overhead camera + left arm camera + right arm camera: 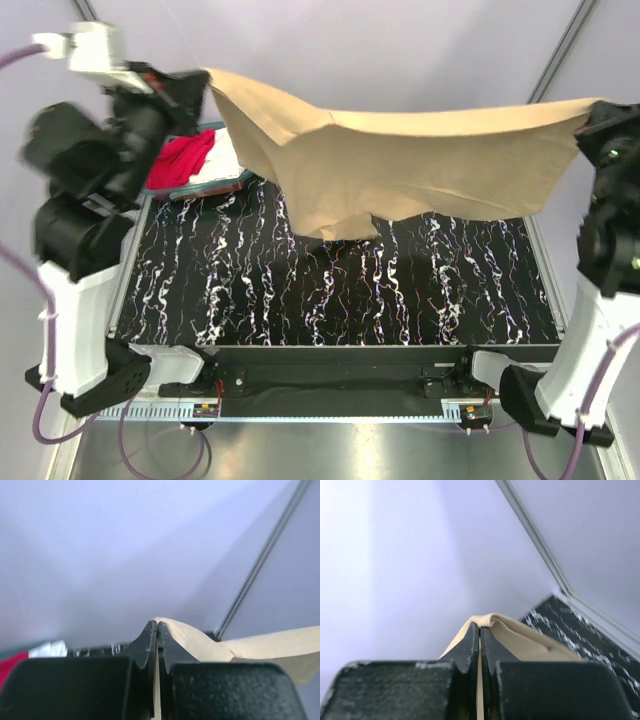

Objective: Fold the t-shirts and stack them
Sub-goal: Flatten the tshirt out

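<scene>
Tan shirt (420, 160) stretched in mid-air above the far half of the table (330, 290); left gripper (157, 626) and right gripper (480, 626) each clamp one end (cloth pinched between closed jaws). Red shirt (180, 160) and white shirt (228, 150) lie far left.

No readable text, labels, brands or numbers in any view.
</scene>
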`<state>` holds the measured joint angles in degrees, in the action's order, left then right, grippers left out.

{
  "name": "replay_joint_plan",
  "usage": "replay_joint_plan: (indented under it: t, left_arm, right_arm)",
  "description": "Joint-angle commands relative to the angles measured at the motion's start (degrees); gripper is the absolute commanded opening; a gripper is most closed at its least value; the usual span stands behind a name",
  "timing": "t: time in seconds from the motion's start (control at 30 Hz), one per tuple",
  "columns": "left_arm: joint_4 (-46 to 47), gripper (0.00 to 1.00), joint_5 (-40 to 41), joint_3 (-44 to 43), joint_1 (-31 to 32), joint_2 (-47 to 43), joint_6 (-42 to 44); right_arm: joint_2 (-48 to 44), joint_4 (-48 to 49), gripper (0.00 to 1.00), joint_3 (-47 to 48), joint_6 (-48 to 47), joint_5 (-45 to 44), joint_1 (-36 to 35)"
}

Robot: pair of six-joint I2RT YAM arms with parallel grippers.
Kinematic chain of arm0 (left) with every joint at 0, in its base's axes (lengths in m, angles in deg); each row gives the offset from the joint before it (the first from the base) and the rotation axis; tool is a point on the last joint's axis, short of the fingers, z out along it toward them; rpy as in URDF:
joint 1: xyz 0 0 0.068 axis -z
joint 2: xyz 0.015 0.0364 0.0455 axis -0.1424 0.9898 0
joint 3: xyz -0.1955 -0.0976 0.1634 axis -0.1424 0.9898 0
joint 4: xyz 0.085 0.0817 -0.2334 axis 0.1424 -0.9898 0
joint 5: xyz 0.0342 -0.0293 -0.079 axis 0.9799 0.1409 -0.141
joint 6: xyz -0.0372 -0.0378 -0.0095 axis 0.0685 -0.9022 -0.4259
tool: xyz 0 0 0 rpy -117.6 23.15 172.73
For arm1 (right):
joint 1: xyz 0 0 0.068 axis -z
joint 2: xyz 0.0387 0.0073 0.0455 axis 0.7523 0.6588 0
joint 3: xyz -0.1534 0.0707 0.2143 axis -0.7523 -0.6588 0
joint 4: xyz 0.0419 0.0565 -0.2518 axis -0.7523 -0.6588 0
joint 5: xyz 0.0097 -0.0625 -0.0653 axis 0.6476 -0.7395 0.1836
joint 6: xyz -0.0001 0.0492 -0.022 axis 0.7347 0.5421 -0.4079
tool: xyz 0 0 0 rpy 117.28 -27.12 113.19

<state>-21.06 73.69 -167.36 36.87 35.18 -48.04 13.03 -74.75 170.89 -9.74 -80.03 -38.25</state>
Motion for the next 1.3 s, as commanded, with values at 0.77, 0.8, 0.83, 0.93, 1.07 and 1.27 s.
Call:
replay_joint_plan:
  t: [0.77, 0.8, 0.83, 0.93, 1.07, 1.27]
  left_arm:
    - [18.4, 0.00, -3.5, 17.7, -1.0, 0.1, 10.8]
    - [22.5, 0.00, -2.9, 22.8, -1.1, 1.0, 11.3]
    - [25.1, 0.00, -2.2, 25.9, -1.6, 1.9, 12.0]
    - [33.3, 0.00, 0.4, 33.8, -3.4, 9.1, 11.5]
    - [40.3, 0.00, 5.5, 33.7, -4.7, 24.2, 10.2]
    - [40.4, 0.00, 5.6, 20.3, -5.8, 45.3, 7.9]
  right_arm:
    - [-10.9, 11.1, 0.00, -28.8, -3.6, -1.6, 0.0]
    - [-10.3, 13.3, 0.00, -35.3, -4.0, -1.4, 0.0]
    - [-9.4, 15.5, 0.00, -38.2, -3.8, -1.5, 0.0]
    - [-3.8, 29.0, 0.00, -48.5, -5.7, -2.1, 0.0]
    - [12.9, 42.3, 0.00, -52.0, -8.1, -2.1, 0.5]
    - [36.4, 51.7, 0.00, -42.8, -14.1, 1.7, 2.2]
